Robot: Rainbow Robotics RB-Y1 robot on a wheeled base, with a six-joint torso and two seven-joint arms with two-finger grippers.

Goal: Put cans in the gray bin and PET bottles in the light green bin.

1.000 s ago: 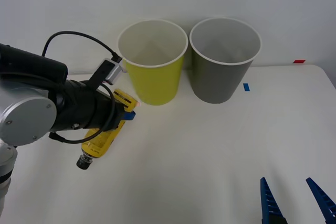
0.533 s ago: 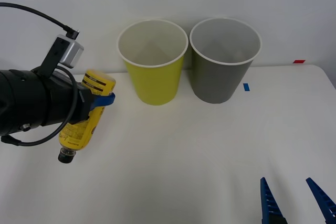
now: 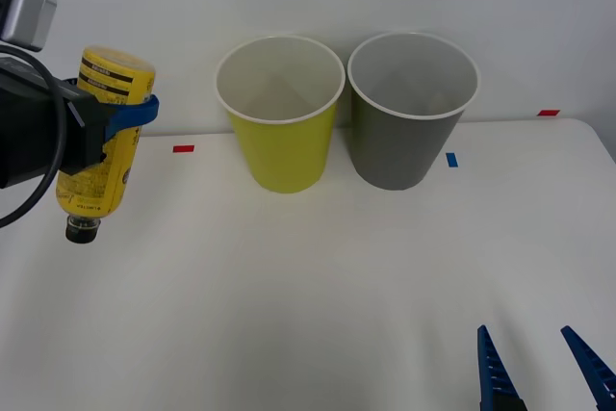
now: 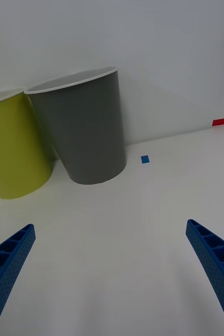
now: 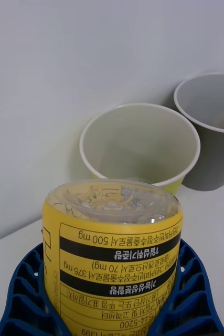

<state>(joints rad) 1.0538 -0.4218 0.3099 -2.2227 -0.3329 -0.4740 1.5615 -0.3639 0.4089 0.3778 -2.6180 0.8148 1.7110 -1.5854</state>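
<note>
The left hand [image 3: 130, 115] grips the slim yellow plastic bottle [image 3: 96, 141], cap down, above the white counter [image 3: 318, 276]. The right hand [image 3: 544, 368], ribbed blue, rests open.

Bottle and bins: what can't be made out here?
- Bottle cap: hidden in the left wrist view, where the raised base faces the camera; it shows in the front view.
- Left pincer: the bottle hides part of it in the front view.
- Green bin and gray bin: their floors are not visible in the front view.
- Right pincer: cut off by the front view's bottom edge.
</note>
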